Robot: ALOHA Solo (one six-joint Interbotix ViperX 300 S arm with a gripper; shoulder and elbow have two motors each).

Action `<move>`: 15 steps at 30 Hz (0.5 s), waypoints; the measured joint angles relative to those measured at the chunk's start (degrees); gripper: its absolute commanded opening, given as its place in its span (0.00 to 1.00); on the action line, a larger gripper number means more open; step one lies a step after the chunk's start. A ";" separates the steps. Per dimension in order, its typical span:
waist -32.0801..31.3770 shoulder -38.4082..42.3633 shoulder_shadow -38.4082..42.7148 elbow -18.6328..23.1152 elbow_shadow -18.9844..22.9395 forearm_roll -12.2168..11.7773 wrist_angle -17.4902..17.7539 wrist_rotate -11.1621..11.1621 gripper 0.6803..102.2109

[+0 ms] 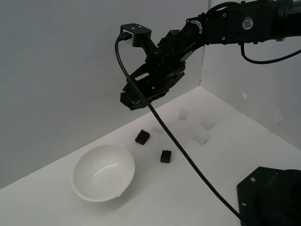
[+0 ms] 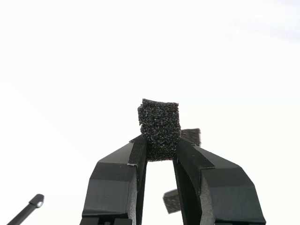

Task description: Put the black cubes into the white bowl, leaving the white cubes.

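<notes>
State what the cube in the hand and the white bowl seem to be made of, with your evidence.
Held black cube: probably foam; its matte surface is grainy and porous between the hand's pads. White bowl: glossy, smooth, with bright reflections inside; ceramic or plastic, the look leaves it open.

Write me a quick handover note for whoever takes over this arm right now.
Gripper: shut on one black cube, raised above the surface, not yet over the white bowl.
Bowl: looks empty, at the exterior view's left.
Two other black cubes sit on the surface beside the bowl.
White cubes lie farther back, faint; exact count hard to tell.
Done: first cube picked up.
Left: drop it in the bowl, then fetch the other two. Leave the white ones.
</notes>
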 measured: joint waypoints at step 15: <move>-17.49 -7.12 -6.86 -6.86 -7.12 0.00 -0.09 -4.92 0.02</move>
